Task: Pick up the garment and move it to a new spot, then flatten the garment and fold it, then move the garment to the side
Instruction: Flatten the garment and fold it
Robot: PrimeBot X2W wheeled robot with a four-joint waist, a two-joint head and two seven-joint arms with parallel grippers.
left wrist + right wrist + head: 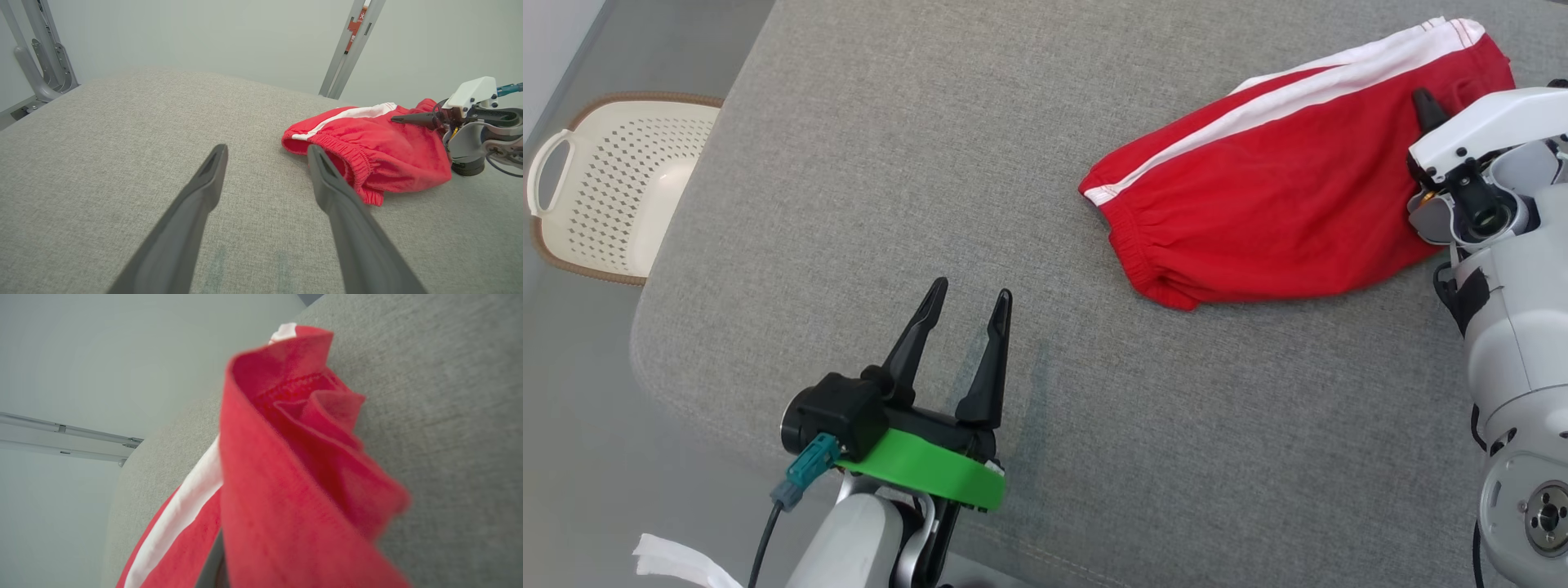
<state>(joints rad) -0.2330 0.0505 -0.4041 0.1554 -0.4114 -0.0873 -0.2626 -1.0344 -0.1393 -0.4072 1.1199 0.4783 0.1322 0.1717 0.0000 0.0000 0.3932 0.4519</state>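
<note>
Pinching one red, white-striped garment (1258, 188) by a raised fold, my right gripper (1427, 110) was closed on the cloth, one finger showing above it, at the right side of the single grey cushion (931, 163). My left gripper (973, 287) hovered well apart, its two fingers spread and empty. One white basket (621, 175) stood off the cushion's left edge.

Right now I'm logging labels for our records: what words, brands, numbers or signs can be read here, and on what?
Nothing here can be read.
On the red tag on the metal post: white marks, too small to read.
On the red shorts: no label or print showing.
</note>
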